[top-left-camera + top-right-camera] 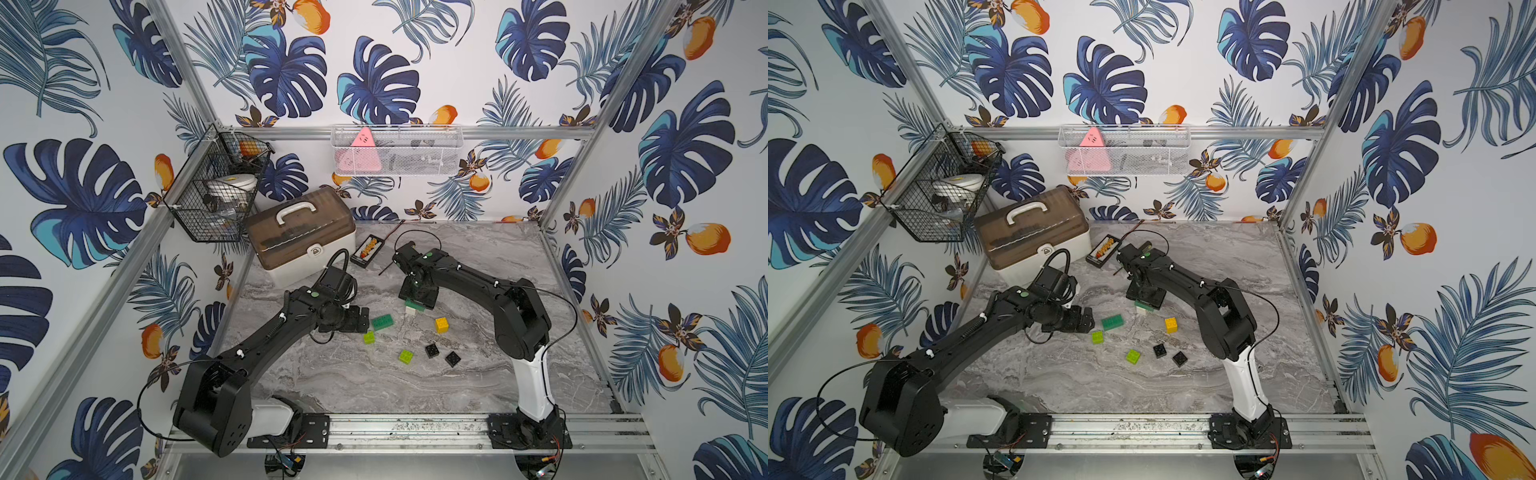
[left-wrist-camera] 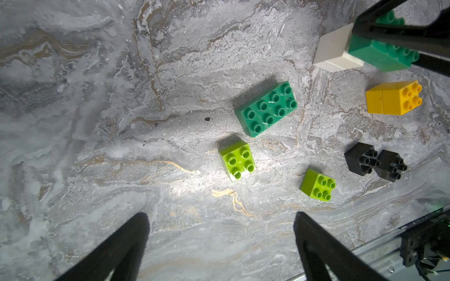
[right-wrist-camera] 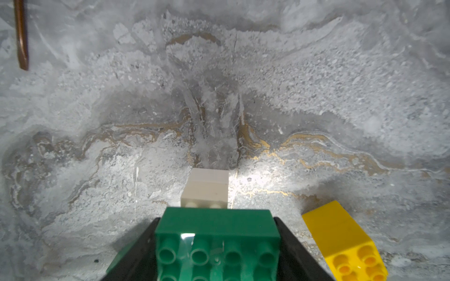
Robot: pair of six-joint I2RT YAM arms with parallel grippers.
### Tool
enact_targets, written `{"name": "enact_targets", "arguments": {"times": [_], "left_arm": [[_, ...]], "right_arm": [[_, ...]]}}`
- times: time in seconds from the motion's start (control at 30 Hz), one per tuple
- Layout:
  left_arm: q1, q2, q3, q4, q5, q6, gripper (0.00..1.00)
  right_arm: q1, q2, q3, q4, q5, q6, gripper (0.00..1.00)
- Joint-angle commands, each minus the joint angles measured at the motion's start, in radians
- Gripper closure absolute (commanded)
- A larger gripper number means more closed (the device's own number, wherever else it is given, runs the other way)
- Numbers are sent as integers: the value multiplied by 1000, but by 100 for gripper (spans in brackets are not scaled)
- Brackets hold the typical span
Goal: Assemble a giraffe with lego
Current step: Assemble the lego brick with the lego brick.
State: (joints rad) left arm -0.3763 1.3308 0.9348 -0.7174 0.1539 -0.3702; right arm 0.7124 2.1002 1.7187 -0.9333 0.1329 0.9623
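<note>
Green brick (image 3: 216,243) sits clamped inside the right tool (image 3: 215,220).

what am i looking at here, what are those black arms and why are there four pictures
These are two black robot arms bolted at the front edge of a grey marble-patterned tabletop. The two wide pictures come from one twin-lens camera overhead; the two close-ups come from cameras on the arms' wrists. The left claw is open and empty, beside the loose pieces: a dark-green long plastic brick, two lime square bricks, a yellow brick stack and two black square bricks. The right claw is closed on a second dark-green long brick, which sits on stacked white bricks.
</note>
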Motion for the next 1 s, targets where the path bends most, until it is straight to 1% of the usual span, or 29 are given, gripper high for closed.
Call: {"name": "enact_targets", "arguments": {"times": [0.0, 0.47, 0.97], "left_arm": [[-1, -1, -1, 10, -1, 18, 2], [-1, 6, 1, 8, -5, 28, 2], [-1, 10, 1, 13, -5, 32, 2]], "right_arm": [[1, -14, -14, -9, 18, 28, 78], [1, 30, 13, -32, 25, 6, 77], [1, -1, -35, -47, 38, 1, 77]]}}
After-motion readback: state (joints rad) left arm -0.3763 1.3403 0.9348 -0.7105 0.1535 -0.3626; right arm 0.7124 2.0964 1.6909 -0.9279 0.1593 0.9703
